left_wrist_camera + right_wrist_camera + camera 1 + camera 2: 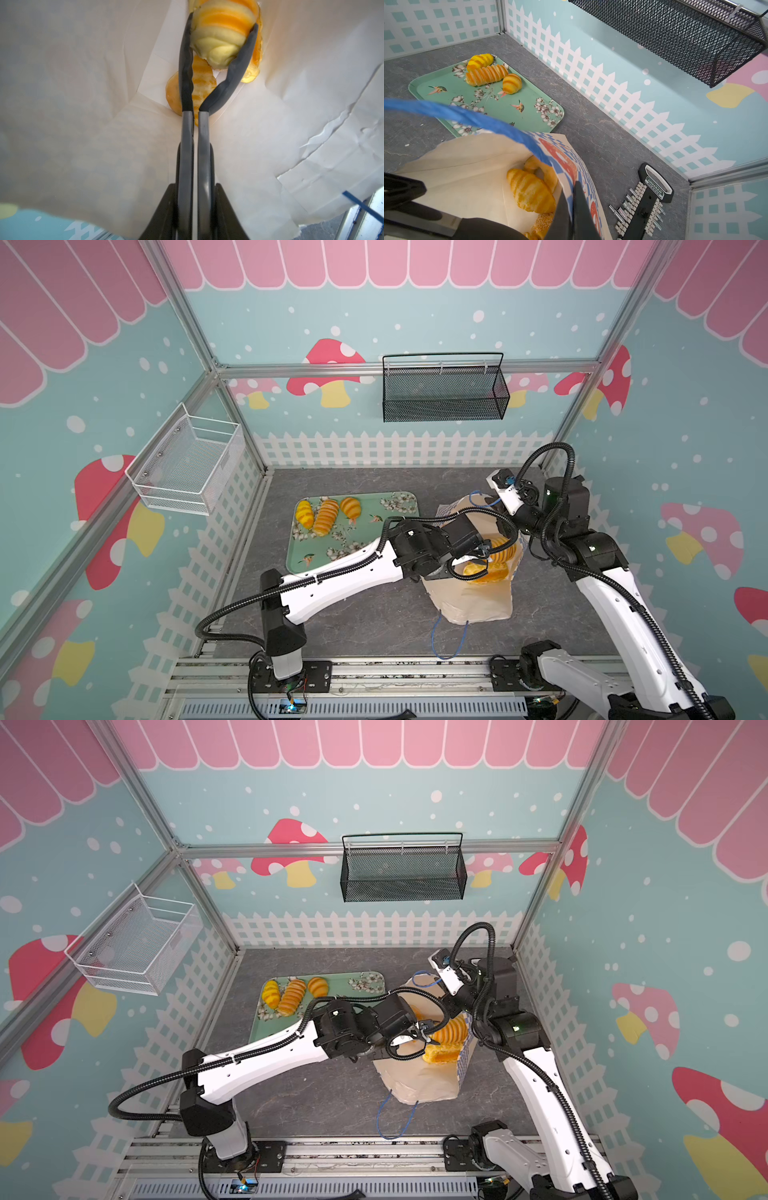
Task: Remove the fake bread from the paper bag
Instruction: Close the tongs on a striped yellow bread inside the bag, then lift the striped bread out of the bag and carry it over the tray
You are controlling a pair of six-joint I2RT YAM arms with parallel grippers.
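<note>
We are mid-extraction: our left pincer (223, 20) reaches deep inside the paper bag (473, 605), which slumps right of the counter's middle, and its jaws are clamped on a striped ridged roll (220, 41). Our right pincer (570, 191) pinches the bag's checkered rim, holding the mouth open. Three loaves (326, 516) lie on the floral tray (399, 502) toward the counter's far left corner; more bread (531, 193) lies in the bag. Next, the roll needs lifting clear of the paper without snagging.
</note>
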